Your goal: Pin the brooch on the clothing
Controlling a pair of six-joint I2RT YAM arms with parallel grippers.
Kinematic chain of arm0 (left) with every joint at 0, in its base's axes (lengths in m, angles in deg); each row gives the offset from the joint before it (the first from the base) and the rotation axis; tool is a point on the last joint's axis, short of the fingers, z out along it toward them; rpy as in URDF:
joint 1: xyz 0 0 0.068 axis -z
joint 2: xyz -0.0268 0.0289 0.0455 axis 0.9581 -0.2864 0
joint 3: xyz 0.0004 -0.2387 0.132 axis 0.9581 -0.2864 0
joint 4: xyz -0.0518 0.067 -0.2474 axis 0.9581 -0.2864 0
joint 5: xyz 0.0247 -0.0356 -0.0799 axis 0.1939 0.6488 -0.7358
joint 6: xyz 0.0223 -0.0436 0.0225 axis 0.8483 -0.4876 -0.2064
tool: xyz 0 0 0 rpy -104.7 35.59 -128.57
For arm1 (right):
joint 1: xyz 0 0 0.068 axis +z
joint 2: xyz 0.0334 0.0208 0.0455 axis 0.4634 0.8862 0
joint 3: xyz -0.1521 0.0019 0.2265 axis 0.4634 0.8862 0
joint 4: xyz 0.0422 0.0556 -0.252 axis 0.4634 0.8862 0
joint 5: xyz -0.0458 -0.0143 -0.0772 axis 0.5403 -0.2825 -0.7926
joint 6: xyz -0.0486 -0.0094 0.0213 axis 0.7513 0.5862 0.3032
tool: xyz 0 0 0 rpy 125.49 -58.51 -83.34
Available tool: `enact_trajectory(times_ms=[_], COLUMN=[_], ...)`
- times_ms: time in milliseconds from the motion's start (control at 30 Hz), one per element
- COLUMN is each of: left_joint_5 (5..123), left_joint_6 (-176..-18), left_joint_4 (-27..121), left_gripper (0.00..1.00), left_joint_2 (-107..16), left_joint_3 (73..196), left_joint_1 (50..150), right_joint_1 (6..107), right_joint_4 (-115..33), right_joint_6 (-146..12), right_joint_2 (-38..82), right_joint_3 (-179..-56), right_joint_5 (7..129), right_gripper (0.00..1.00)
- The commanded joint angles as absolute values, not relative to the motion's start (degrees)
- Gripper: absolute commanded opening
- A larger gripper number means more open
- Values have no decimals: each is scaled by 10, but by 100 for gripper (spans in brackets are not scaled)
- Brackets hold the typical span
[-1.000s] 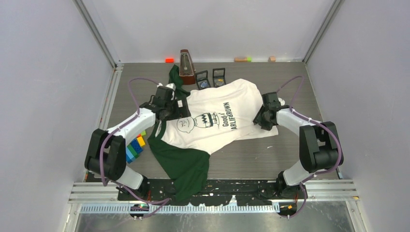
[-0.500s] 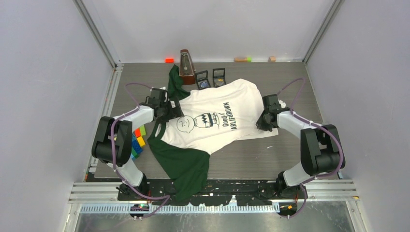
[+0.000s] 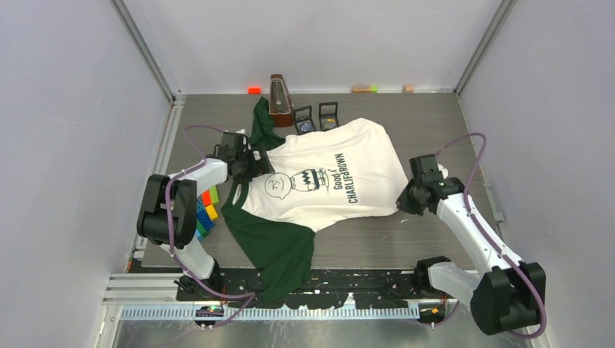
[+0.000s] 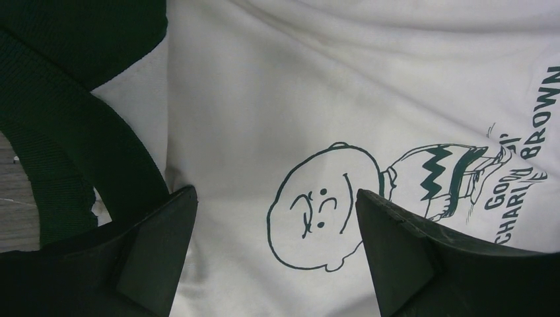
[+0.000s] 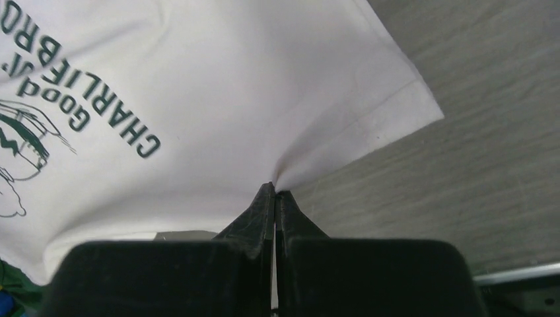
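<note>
The clothing (image 3: 319, 181), a white T-shirt with dark green sleeves and collar, lies spread on the table with its cartoon face print up. My left gripper (image 3: 250, 163) hovers open over the chest beside the collar. In the left wrist view the printed face (image 4: 317, 218) shows between the spread fingers of that gripper (image 4: 274, 198), which hold nothing. My right gripper (image 3: 404, 199) is shut on the white hem at the shirt's near right corner. In the right wrist view the cloth (image 5: 231, 99) puckers into its closed tips (image 5: 274, 189). I cannot make out the brooch.
Two small open boxes (image 3: 303, 119) (image 3: 328, 116) stand behind the shirt, their contents too small to tell. A brown metronome-like object (image 3: 279, 101) stands beside them. Coloured blocks (image 3: 205, 214) lie under the left arm. Small coloured pieces (image 3: 254, 90) (image 3: 362, 88) rest along the back wall.
The right gripper closed on the hem and drew it toward the near right, flattening the shirt so the whole lettering shows. The left gripper shifted slightly left and stayed open.
</note>
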State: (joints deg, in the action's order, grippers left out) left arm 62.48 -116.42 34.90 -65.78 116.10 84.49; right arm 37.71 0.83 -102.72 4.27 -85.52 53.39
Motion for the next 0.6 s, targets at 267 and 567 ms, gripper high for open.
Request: enact_trajectory(times_ms=[267, 567], left_joint_5=[647, 637], left_joint_6=[-1135, -1126], left_joint_4=[335, 299], left_gripper=[95, 99], left_joint_2=[-668, -632], left_joint_3=[1186, 1209], left_joint_1=[829, 833], right_joint_1=[411, 453], right_joint_4=[242, 243], right_joint_6=[-1086, -1126], right_joint_2=[-56, -61], right_joint_3=[-822, -803], right_joint_5=[594, 573], right_gripper=[1, 38])
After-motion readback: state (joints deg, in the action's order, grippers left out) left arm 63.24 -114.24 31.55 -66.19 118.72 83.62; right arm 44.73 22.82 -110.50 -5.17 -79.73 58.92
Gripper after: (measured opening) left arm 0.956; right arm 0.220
